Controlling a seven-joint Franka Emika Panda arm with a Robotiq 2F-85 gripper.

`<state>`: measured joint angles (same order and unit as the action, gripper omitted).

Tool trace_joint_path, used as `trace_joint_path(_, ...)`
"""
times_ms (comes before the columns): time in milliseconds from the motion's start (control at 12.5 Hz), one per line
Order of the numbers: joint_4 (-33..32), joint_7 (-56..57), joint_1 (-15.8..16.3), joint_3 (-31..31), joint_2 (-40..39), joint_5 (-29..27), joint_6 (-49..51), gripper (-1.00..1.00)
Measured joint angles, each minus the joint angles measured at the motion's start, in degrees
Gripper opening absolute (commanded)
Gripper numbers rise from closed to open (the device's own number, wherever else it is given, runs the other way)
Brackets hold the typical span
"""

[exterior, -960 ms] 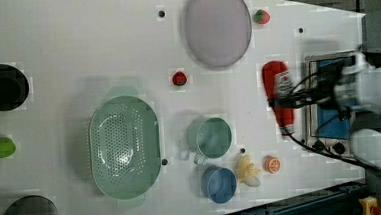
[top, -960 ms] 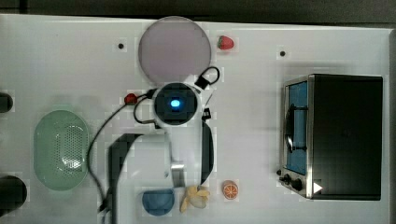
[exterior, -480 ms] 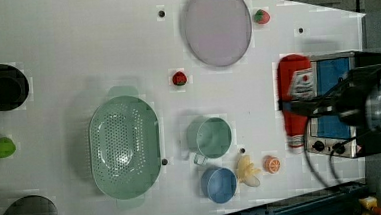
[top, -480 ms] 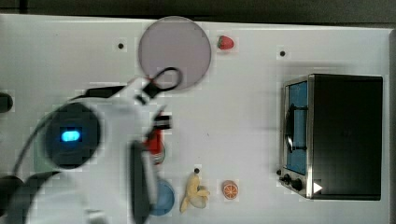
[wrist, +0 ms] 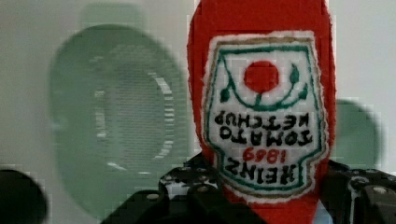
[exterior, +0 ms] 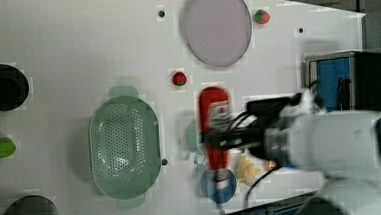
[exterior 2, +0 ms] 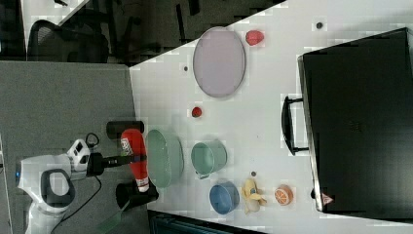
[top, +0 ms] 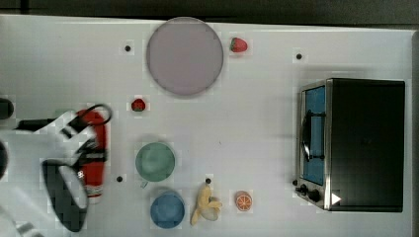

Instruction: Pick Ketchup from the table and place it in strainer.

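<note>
**Ketchup bottle gripped and carried in the air beside the strainer**

Top view: the red Ketchup (top: pixel 96 150) lies lengthwise in the gripper (top: pixel 94 154) at the top view's left, its cap end toward the lower edge. The white arm (top: pixel 62 148) covers the table to the top view's left of the bottle. A green cup (top: pixel 155 161) and a blue bowl (top: pixel 167 209) sit to the bottle's right, with a banana (top: pixel 206 203) and an orange slice (top: pixel 242 200) beyond them. A round lilac plate (top: pixel 184 56) lies at the far side, a strawberry (top: pixel 238 45) just beside it. A small round red piece (top: pixel 138 104) rests between plate and bottle. A toaster oven (top: pixel 353 144) stands at the top view's right.

Left view: the gripper (exterior: pixel 215 136) pinches the Ketchup (exterior: pixel 215 123) across its middle, label showing. The bottle hangs to the left view's right of the strainer (exterior: pixel 125 146), apart from it, and overlaps the blue bowl (exterior: pixel 211 189) in the picture.

Right view: the Ketchup (exterior 2: pixel 135 156) is held level-on by the gripper (exterior 2: pixel 131 158), just beside the strainer (exterior 2: pixel 164 157) on the right view's left, off the table edge.

Wrist view: the Ketchup (wrist: pixel 261 102) is clamped between the black fingers (wrist: pixel 187 186), its label upside down, with the strainer (wrist: pixel 116 121) blurred behind it.
</note>
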<state>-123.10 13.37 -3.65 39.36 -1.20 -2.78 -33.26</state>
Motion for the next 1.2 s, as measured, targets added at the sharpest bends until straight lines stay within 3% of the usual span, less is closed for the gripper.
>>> trace_joint_path(320,-0.34,-11.29,2.64,5.18,-9.41,-0.62,-12.59,0.23)
trace_joint_path(400,-0.34,-12.91,3.36,5.4,-12.02,-0.74,-14.88,0.31)
trace_joint_path(640,-0.45,-14.48,3.77,5.54,-20.34,1.06,-22.05,0.96)
trace_joint_path(960,-1.45,-15.54,3.51,4.11,-26.78,4.31,-24.48,1.0)
trace_joint_path(1200,-1.9,-20.35,1.94,3.78,-23.15,4.04,-18.13,1.0)
